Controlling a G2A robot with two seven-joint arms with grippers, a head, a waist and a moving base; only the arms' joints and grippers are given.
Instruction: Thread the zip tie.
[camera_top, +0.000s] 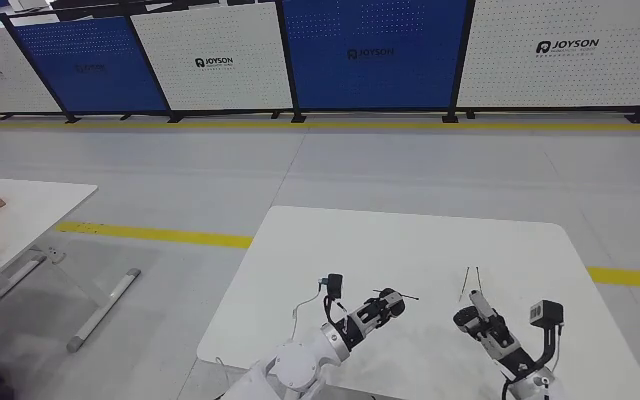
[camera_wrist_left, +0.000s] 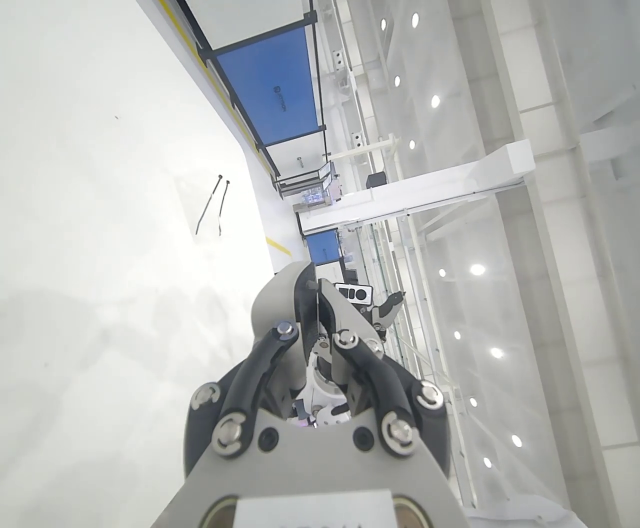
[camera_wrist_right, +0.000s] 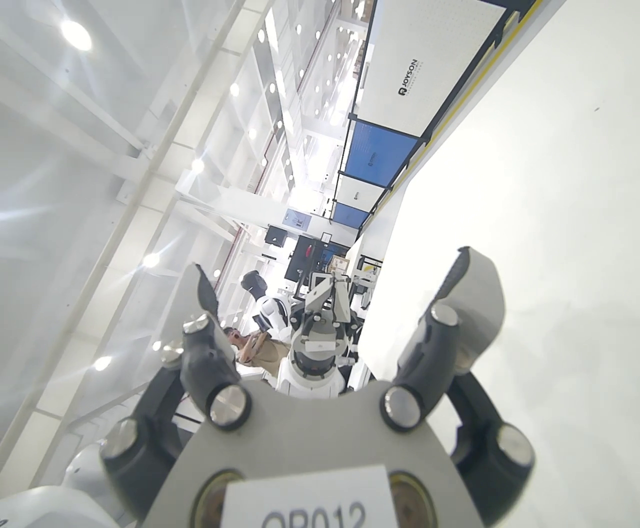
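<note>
table: white rectangular tabletop (camera_top: 420, 250) looks matt and smooth on my feed
ties: thin black zip ties (camera_wrist_left: 223, 207), slick plastic I'd say
left gripper (camera_wrist_left: 312, 280): matt grey plastic fingers (camera_wrist_left: 272, 305), glossy black links (camera_wrist_left: 260, 360), shiny metal screws (camera_wrist_left: 285, 328)
right gripper (camera_wrist_right: 332, 272): same shell, ribbed dark pads (camera_wrist_right: 452, 275)

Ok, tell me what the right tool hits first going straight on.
Likely the two loose zip ties on the table just ahead of the right tool, if it runs low enough; its height is unclear, otherwise the way looks free.
</note>
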